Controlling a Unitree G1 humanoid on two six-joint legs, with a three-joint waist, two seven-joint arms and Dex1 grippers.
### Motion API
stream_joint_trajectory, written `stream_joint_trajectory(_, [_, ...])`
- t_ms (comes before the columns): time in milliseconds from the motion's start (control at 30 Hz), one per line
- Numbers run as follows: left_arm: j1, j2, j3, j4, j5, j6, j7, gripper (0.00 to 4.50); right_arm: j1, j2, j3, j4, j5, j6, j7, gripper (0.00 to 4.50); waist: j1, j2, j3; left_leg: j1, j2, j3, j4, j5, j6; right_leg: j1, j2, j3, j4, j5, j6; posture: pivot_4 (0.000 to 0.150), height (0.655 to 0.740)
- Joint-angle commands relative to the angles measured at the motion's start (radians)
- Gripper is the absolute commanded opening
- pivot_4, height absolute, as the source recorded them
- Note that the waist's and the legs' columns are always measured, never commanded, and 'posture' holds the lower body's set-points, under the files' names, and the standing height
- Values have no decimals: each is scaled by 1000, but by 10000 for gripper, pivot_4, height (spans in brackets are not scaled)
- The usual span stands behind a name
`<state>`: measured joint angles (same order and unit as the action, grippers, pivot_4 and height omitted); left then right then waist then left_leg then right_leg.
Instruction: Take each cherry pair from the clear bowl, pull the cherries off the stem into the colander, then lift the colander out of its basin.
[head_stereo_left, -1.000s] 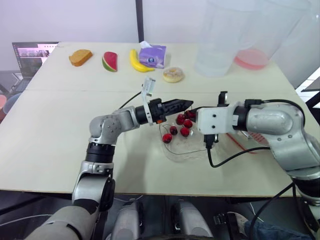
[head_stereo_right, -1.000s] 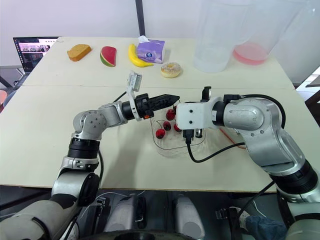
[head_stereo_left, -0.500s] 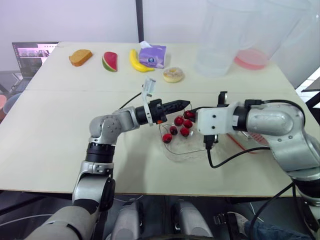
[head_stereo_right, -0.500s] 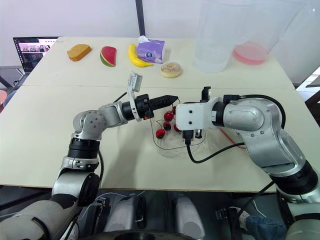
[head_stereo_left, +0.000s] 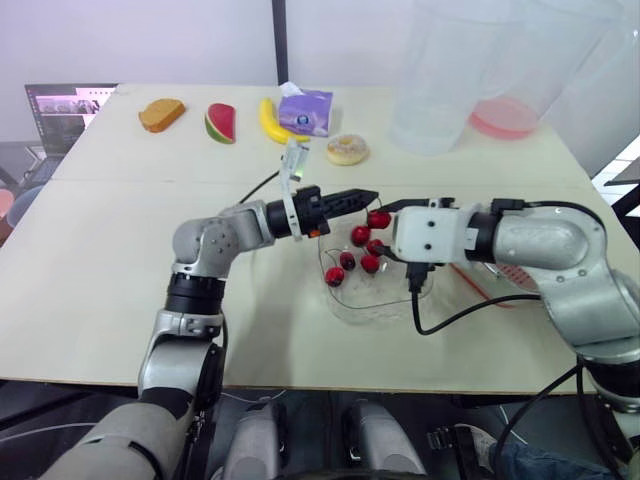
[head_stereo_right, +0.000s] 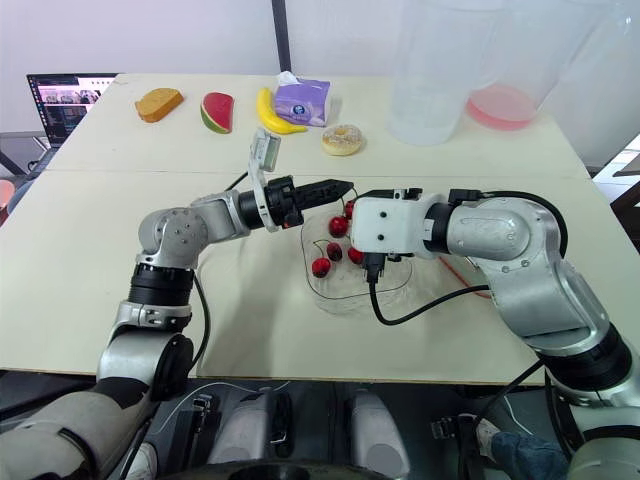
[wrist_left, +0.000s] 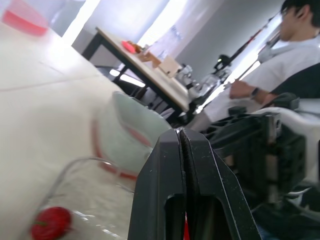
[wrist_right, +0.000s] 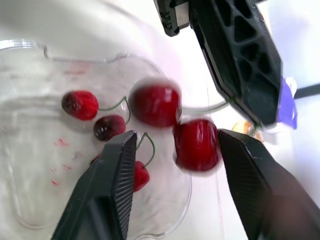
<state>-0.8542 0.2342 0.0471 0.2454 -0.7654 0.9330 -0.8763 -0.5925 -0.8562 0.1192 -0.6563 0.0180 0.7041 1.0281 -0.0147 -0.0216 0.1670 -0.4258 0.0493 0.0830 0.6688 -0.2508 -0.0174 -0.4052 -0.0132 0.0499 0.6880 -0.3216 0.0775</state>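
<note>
**A:** Left gripper (head_stereo_left: 370, 194) is pressed shut on the stem of a cherry pair (wrist_right: 196, 144). Over the last second it has drawn up and back toward 11 o'clock of the clear bowl (head_stereo_left: 378, 306).

**B:** So the pair is out?

**A:** Lifted, yes. Both cherries hang above the bowl, and the other cherries (head_stereo_left: 347, 261) lie on its floor.

**B:** And the right gripper (wrist_right: 175, 135)?

**A:** Spread wide, one finger on each side of the dangling cherries, touching neither as far as I can tell.

**B:** Meaning?

**A:** The pick looks done and the pull-off isn't. The colander (head_stereo_left: 508, 272) sits at the bowl's 3 o'clock, mostly under the right forearm (head_stereo_left: 530, 240), so I'd carry the pair there first.
</note>
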Motion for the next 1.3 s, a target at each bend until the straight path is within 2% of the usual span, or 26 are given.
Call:
stream_joint_trajectory(33, [-72, 109, -30, -11, 48, -59, -138, 0, -64, 27, -197, -70, 215, 256, 26, 24502, -1, 0, 0, 0, 0, 0, 0, 0, 0, 0, 0, 0, 0, 0, 0, 1500, 7400])
stream_joint_trajectory(200, [-122, 281, -86, -77, 53, -76, -368, 0, -142, 136, -316, -56, 430, 548, -39, 24502, -2, 0, 0, 0, 1, 0, -2, 0, 0, 0, -1, 0, 0, 0, -1, 1500, 7400])
stream_joint_trajectory(367, [-128, 354, -111, -135, 77, -144, -495, 0, -186, 269, -306, -12, 537, 643, -132, 24502, 1, 0, 0, 0, 0, 0, -2, -3, 5, 0, -2, 0, 0, 0, -1, 1500, 7400])
stream_joint_trajectory(633, [-133, 340, -100, -158, 92, -158, -466, 0, -247, 372, -281, 53, 662, 679, -226, 24502, 0, 0, 0, -1, 0, 0, -1, -4, 7, -1, -1, 0, 0, 0, 0, 1500, 7400])
stream_joint_trajectory(1233, [-119, 315, -85, -219, 54, -121, -409, 0, -226, 338, -198, 113, 729, 595, -346, 24502, -3, 0, 0, -1, 0, 0, -1, -4, 7, -2, -1, 0, 0, 0, 0, 1500, 7400])
stream_joint_trajectory(1300, [-120, 313, -85, -221, 53, -119, -404, 0, -218, 329, -192, 111, 734, 590, -349, 18275, -3, 0, 0, -1, 0, 0, -1, -4, 7, -2, -1, 0, 0, 0, 0, 1500, 7400])
